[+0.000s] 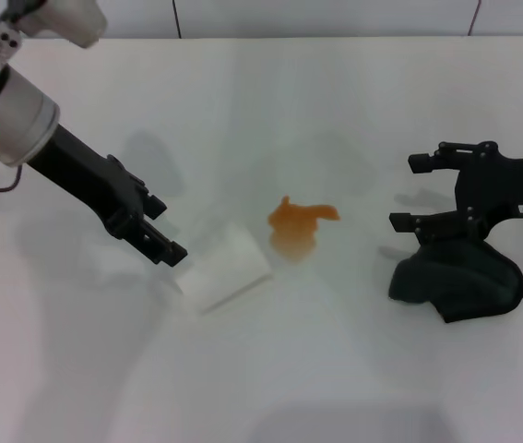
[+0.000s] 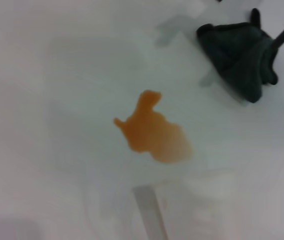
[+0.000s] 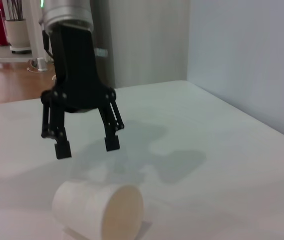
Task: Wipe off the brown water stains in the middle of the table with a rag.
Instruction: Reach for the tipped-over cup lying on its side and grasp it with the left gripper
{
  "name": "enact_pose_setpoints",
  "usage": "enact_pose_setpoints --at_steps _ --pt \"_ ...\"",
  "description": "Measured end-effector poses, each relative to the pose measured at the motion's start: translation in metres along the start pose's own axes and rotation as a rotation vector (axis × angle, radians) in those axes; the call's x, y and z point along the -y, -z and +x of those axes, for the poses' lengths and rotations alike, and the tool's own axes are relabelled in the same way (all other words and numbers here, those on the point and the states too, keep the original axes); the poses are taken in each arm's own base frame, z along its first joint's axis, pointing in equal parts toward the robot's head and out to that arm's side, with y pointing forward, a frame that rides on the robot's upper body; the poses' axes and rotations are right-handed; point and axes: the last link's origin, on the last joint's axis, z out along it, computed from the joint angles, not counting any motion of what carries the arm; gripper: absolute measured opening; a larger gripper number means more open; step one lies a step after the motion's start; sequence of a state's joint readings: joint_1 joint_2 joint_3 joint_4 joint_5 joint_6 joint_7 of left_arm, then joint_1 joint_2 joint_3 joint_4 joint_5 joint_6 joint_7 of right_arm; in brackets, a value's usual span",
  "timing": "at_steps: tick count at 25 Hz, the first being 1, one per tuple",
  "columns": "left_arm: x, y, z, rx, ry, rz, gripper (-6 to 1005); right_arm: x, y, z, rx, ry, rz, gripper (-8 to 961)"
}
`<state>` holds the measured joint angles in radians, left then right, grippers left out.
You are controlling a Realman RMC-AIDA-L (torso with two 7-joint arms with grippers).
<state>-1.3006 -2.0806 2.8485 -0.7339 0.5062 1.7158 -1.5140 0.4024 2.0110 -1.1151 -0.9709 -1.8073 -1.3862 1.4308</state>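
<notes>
The brown water stains (image 1: 300, 224) form one orange-brown blotch in the middle of the white table (image 1: 335, 101). They also show in the left wrist view (image 2: 154, 134). The dark rag (image 1: 455, 277) lies crumpled on the table at the right, also in the left wrist view (image 2: 239, 57). My right gripper (image 1: 414, 192) is open and empty, hovering just beyond the rag, its fingers pointing toward the stain. My left gripper (image 1: 169, 231) is open and empty, just above the table left of the stain; the right wrist view shows it (image 3: 86, 146) with fingers spread.
A white paper cup (image 1: 224, 268) lies on its side between my left gripper and the stain, close to both. In the right wrist view the cup (image 3: 99, 210) is just below the left fingertips. The table's far edge meets a wall.
</notes>
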Motion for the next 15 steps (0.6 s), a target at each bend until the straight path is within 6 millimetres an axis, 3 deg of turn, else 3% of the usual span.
enact_pose_setpoints --at_steps 15 --pt "0.0 -0.023 0.001 -0.039 0.018 -0.024 823 0.0 -0.001 0.001 -0.003 0.001 -0.002 872"
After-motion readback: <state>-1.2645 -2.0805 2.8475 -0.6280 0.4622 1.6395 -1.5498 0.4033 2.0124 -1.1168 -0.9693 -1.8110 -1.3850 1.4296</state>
